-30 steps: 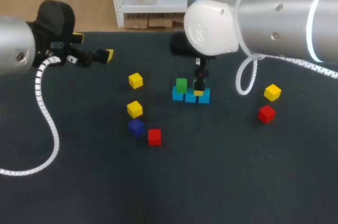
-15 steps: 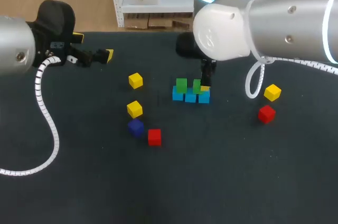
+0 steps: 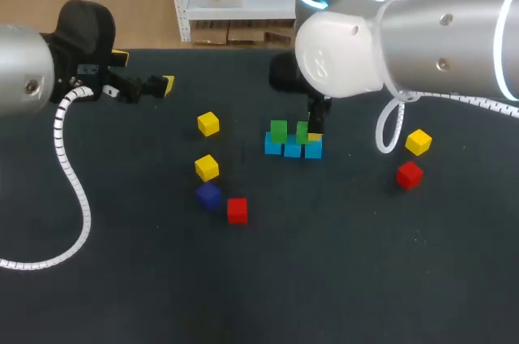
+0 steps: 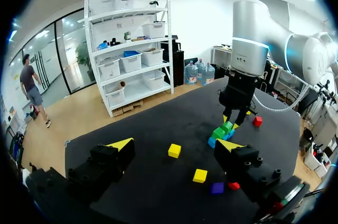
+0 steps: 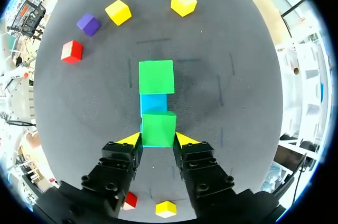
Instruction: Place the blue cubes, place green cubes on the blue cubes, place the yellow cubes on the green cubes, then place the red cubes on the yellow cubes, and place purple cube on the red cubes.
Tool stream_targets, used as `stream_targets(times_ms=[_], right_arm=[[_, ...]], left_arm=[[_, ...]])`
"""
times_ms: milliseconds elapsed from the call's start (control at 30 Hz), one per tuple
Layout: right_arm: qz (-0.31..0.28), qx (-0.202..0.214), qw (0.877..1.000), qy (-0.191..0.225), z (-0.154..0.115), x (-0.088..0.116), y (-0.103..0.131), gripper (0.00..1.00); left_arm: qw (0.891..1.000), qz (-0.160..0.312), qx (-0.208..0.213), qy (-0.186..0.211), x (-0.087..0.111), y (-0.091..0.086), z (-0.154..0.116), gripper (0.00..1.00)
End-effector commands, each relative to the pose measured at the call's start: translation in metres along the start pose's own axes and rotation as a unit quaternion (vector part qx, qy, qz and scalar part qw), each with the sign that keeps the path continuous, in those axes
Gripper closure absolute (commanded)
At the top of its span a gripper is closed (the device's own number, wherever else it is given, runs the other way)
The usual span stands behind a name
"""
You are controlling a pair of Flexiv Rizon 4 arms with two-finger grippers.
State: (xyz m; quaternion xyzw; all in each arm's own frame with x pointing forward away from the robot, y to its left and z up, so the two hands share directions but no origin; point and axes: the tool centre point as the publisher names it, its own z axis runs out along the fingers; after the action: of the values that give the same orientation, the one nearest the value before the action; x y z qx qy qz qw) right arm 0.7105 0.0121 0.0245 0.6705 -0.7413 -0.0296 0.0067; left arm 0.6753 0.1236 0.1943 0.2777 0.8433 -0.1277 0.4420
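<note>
Three blue cubes (image 3: 293, 149) lie in a row mid-table. One green cube (image 3: 278, 130) sits on the left blue cube. A second green cube (image 3: 302, 132) (image 5: 159, 129) rests on the row's right part, and my right gripper (image 3: 315, 131) (image 5: 158, 140) is shut on it, a yellow tip against each side. Ahead of it in the right wrist view are a bare blue cube (image 5: 153, 102) and the other green cube (image 5: 156, 76). My left gripper (image 3: 144, 72) (image 4: 174, 145) hangs open and empty at the far left.
Two yellow cubes (image 3: 208, 123) (image 3: 207, 167), the purple cube (image 3: 208, 195) and a red cube (image 3: 237, 210) lie left of the row. Another yellow cube (image 3: 418, 141) and red cube (image 3: 409, 174) lie to its right. My right arm's white cable (image 3: 381, 129) loops beside the row.
My right gripper has shifted slightly right and its fingers have come together on the second green cube, which now shows beside it. The left arm has not moved.
</note>
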Motion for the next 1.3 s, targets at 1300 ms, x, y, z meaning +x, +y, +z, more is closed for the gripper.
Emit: stream_targets(times_ms=[1300], right_arm=[[-0.030, -0.005, 1.000, 0.001, 0.0021, 0.0037, 0.0094, 1.00]], left_arm=[[1.000, 0.001, 0.009, -0.003, 0.0015, 0.0037, -0.0014, 0.00]])
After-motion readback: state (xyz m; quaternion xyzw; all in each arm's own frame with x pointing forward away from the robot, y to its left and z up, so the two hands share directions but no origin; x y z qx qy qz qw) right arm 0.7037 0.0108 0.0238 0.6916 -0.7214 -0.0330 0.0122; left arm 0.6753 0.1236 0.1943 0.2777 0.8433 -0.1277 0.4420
